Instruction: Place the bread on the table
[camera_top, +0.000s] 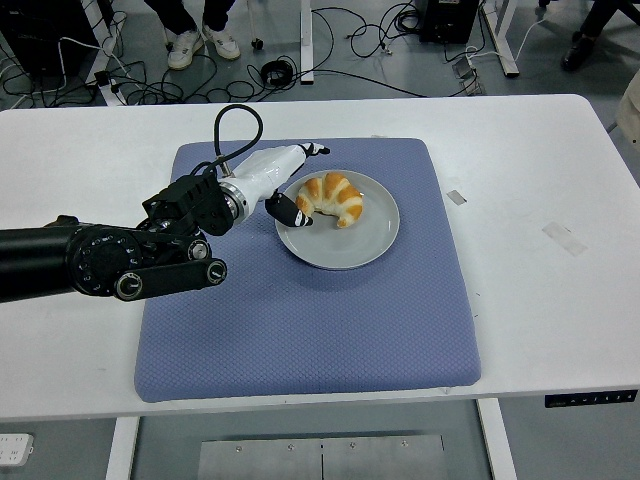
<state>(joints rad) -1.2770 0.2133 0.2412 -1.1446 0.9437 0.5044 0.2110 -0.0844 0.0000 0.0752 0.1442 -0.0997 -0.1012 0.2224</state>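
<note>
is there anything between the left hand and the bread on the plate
Nothing visible. The left hand is right at the left end of the bread, which lies alone on the grey plate on the blue mat. The fingers are open, with a dark fingertip beside the bread; whether it touches cannot be told.
</note>
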